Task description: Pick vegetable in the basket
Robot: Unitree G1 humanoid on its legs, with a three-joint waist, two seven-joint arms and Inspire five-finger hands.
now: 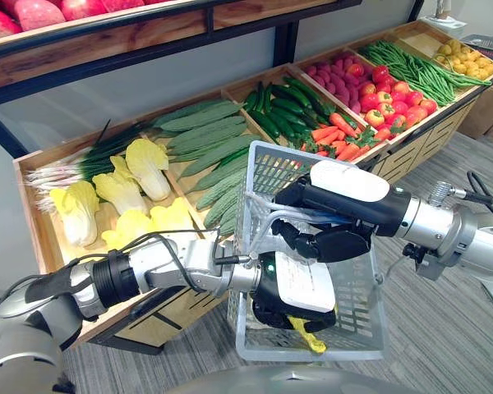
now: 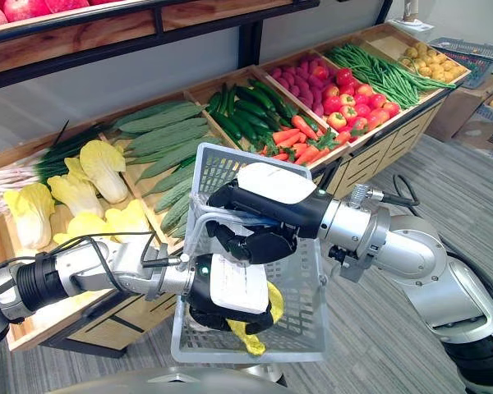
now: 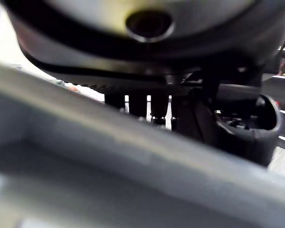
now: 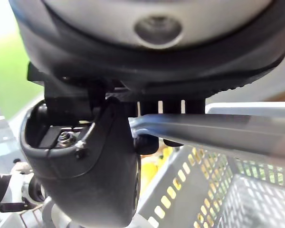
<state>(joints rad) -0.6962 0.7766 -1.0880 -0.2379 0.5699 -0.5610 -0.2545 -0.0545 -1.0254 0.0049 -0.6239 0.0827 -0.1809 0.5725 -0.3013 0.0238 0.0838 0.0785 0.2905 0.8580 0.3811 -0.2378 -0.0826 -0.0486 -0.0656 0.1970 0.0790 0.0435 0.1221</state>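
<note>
The right hand [image 1: 329, 240] is curled tight round the handle [image 4: 218, 130] of the grey basket [image 1: 363, 316], while the left hand [image 1: 294, 289], down inside it, clasps a yellow vegetable [image 1: 311, 338].

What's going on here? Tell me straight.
The right robot hand is curled round the handle of a grey plastic basket and holds it in front of a wooden vegetable stand. The left robot hand is down inside the basket on a yellow leafy vegetable, which looks like the cabbages on the stand. Its grip cannot be seen.
</note>
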